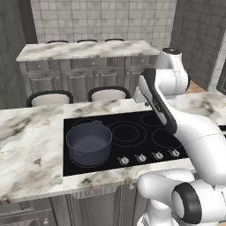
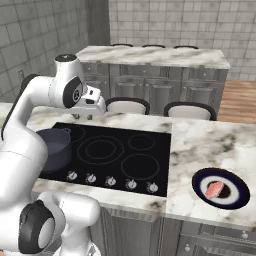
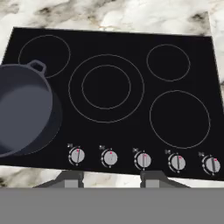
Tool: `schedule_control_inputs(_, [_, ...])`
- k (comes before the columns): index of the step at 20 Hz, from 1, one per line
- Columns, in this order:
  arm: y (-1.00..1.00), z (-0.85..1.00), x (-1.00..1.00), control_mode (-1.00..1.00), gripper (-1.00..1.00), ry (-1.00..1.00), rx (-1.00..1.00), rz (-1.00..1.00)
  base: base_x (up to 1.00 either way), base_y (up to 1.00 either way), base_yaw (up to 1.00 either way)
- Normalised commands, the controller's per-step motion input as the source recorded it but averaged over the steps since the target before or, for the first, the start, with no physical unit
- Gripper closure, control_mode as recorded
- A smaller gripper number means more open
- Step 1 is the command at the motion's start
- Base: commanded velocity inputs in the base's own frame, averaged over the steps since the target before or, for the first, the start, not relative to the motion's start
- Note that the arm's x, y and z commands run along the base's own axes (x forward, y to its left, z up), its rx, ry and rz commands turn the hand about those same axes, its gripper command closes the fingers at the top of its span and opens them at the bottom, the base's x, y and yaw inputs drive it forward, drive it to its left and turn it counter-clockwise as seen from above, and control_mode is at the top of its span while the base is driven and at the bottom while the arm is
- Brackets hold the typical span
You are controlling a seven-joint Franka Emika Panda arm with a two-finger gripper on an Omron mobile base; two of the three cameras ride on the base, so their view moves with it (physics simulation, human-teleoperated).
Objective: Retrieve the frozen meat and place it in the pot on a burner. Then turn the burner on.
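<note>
On the cooktop's (image 1: 132, 132) left, the pot (image 1: 89, 142) stands empty.

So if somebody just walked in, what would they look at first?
Probably the big white robot arm bending over the shiny black stove. Next comes the dark pot, empty, sitting on the stove's front left ring. Off to the right, on the marble counter, a pink piece of meat lies on a dark plate.
</note>
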Motion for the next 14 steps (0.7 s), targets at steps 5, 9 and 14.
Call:
schedule_control_inputs(5, [-0.35, -0.02, -0.11, -1.0, -1.0, 0.0, 0.0, -0.01, 0.0, 0.0, 0.0])
schedule_control_inputs(9, [-0.8, -0.17, -0.06, -1.0, -1.0, 0.08, 0.0, -0.1, 0.0, 0.0, 0.0])
schedule_control_inputs(14, [-1.0, -0.2, 0.0, -1.0, -1.0, 0.06, 0.0, -0.17, 0.0, 0.0, 0.0])
